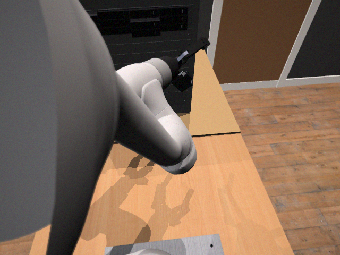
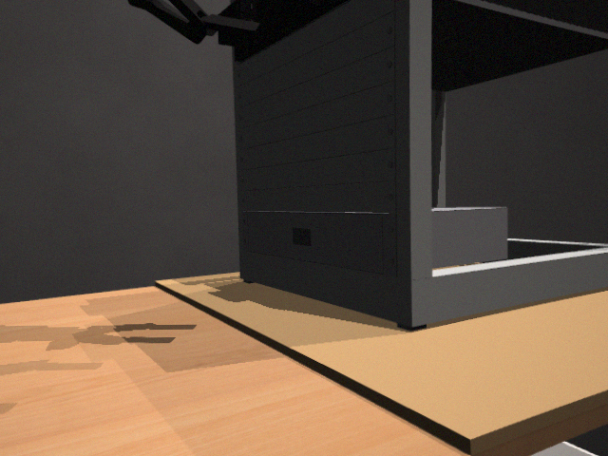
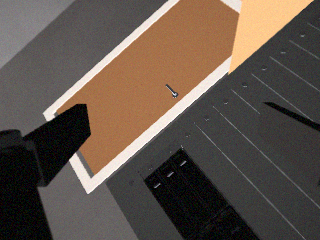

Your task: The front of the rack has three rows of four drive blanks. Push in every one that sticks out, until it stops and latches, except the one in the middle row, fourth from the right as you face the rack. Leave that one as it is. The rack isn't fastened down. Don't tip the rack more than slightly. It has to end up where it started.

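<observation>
- The gripper (image 1: 192, 59) hung spread wide and empty, upper centre of the top view.
- The rack (image 2: 412, 161) stood on the counter (image 2: 147, 392) (blanks (image 1: 145, 19) upper centre).
- Approach step, I judged; next, line a finger with a protruding blank.

Raised arm (image 1: 148, 109), end effector (image 1: 189, 59) spread wide, empty.

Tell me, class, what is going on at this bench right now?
A single robot arm is raised in front of a dark rack that stands on a tan board on the wooden table. Its gripper is wide open and holds nothing. It hangs near the rack's right front edge, below the drive blanks near the top of the rack, and touches none of them.
</observation>
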{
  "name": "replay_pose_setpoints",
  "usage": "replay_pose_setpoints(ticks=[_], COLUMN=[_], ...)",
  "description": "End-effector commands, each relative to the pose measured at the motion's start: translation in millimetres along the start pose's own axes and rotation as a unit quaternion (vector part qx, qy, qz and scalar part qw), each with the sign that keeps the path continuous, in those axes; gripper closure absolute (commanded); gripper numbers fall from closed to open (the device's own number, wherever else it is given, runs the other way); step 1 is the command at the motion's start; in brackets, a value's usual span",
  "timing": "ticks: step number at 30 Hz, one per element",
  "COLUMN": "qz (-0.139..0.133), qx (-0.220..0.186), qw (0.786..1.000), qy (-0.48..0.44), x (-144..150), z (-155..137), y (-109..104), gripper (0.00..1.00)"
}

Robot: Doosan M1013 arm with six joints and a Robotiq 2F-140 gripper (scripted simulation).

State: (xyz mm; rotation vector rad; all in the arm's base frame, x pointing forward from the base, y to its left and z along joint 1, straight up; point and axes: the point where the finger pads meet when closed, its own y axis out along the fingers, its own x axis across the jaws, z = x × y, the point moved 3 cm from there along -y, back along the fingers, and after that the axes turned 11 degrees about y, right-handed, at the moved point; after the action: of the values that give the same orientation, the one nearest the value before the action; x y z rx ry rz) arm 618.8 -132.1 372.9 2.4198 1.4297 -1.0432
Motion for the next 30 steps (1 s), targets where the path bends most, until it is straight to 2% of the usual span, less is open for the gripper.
replay_pose_setpoints(ticks=[1,5,7,9,21,24,30], qz=[-0.014,-0.027,-0.027,-0.033,-0.059,-0.06,-0.067], qx=[-0.041,-0.082,-0.082,-0.102,-0.203,-0.21,-0.247], qw=[0.998,0.992,0.992,0.988,0.953,0.95,0.93], qy=[-0.041,-0.087,-0.087,-0.108,-0.218,-0.225,-0.265], x=[9,21,21,27,61,64,77], z=[-19,-38,-38,-46,-80,-82,-90], y=[-18,-40,-40,-51,-115,-120,-146], gripper=[0.0,0.0,0.0,0.0,0.0,0.0,0.0])
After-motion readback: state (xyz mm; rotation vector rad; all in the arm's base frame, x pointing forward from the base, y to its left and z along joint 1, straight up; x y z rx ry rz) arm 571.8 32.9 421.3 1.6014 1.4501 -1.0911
